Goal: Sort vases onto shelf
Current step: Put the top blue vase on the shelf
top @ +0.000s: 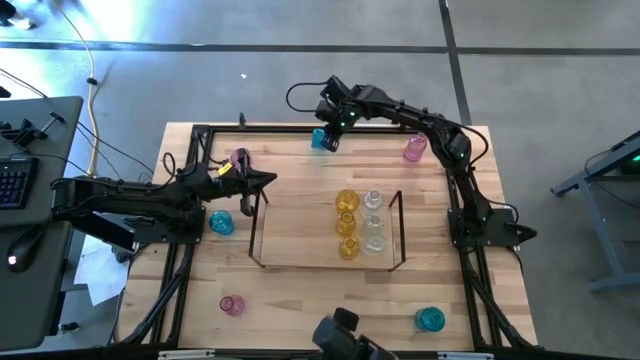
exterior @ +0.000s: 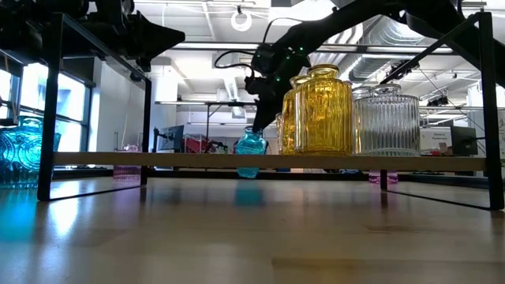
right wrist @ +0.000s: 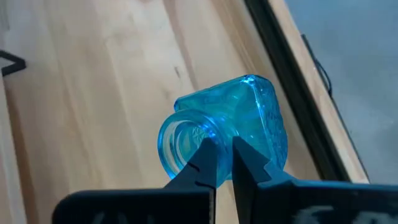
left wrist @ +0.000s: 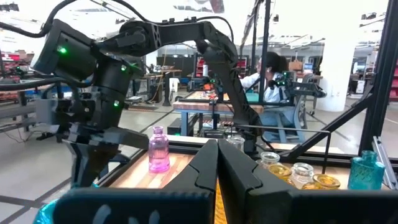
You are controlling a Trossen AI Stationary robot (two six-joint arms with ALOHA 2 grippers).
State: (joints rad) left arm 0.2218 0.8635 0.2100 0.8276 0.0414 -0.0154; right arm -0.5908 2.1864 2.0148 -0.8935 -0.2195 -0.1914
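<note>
My right gripper [top: 327,135] reaches to the table's far edge and is shut on a teal vase [top: 320,140], which also shows in the low view [exterior: 251,150] behind the shelf. My left gripper [top: 265,181] is shut and empty. It hovers by the left end frame of the shelf [top: 300,235], near a pink vase [top: 240,158] that stands on its base. Yellow vases [top: 347,222] and clear vases [top: 373,220] stand in two rows on the shelf. My right gripper holds the teal vase by the rim of its mouth [right wrist: 225,144]. One finger [right wrist: 208,155] is inside the mouth and the other [right wrist: 245,158] is outside against the neck, coming from above. The vase hangs tilted below the fingers; whether its base touches the table cannot be told.
Loose vases stand on the table: pink [top: 415,150] at the far right, teal [top: 220,222] left of the shelf, pink [top: 232,305] near left, teal [top: 430,318] near right. A black frame [top: 200,130] borders the table. A person [left wrist: 270,78] sits in the room beyond.
</note>
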